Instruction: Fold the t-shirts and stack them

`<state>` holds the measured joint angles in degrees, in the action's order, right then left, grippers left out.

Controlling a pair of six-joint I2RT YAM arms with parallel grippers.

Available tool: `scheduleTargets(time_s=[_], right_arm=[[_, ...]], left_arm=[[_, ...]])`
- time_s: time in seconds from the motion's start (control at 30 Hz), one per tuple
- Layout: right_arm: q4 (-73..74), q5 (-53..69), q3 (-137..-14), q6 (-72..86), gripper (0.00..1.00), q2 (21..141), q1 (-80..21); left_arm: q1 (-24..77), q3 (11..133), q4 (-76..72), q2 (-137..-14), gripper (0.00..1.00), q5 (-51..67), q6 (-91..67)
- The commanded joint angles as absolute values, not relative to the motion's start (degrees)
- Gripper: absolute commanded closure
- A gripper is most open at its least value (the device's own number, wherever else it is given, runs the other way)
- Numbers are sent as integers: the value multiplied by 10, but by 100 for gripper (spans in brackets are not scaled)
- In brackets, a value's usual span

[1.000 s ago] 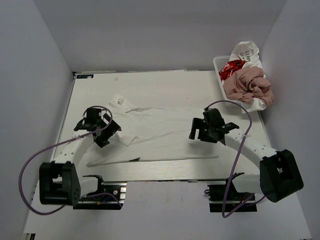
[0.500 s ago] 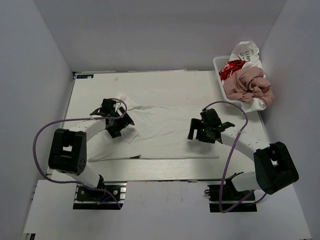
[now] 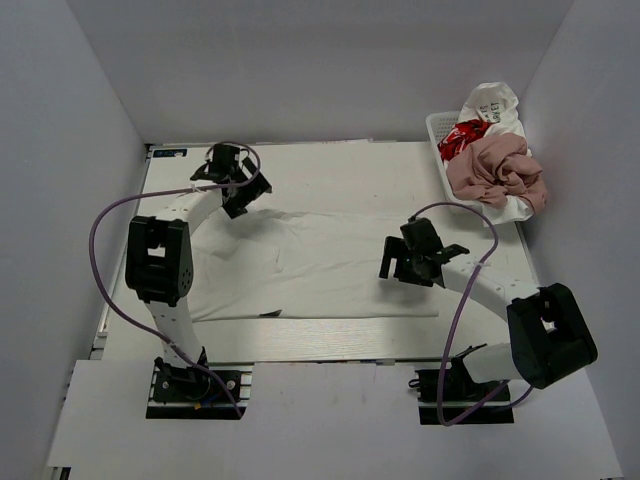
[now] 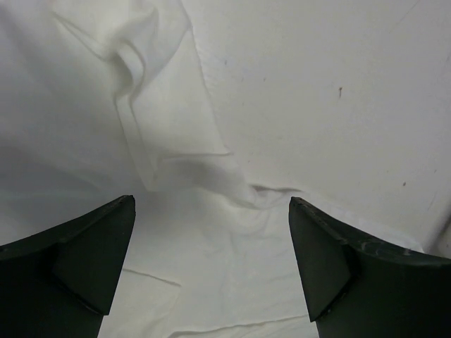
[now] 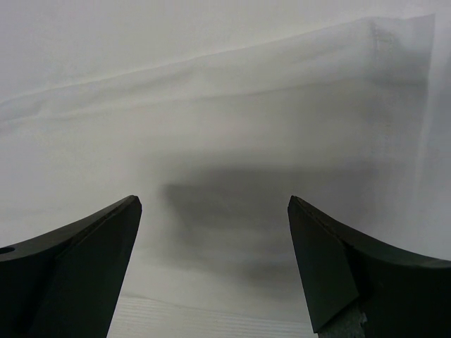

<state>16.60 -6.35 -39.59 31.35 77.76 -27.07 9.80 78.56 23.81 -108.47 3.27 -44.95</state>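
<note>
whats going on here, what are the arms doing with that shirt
A white t-shirt lies spread flat on the table. The left gripper hangs open over the shirt's rumpled far-left corner, and the right gripper hangs open over its right part. Neither holds any cloth. More tees, a pink one among them, sit bundled in the basket at the far right. Nothing is stacked yet.
</note>
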Motion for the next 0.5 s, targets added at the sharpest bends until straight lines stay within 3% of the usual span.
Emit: scheduleTargets(time_s=[0.0,0.2,0.37,0.47], right_arm=[[175,-114,-427,321,10,768,-269],[216,-188,-489,329,10,793,-267],[243,-236,-565,345,10,854,-258],[244,-243,-598,344,10,883,-246]], left_arm=[[94,853,308,-1064,0,-45,-412],[89,882,313,-1049,0,-117,-365],[83,949,351,-1142,0,-139,-341],[76,1018,372,-1199,7,-138,-335]])
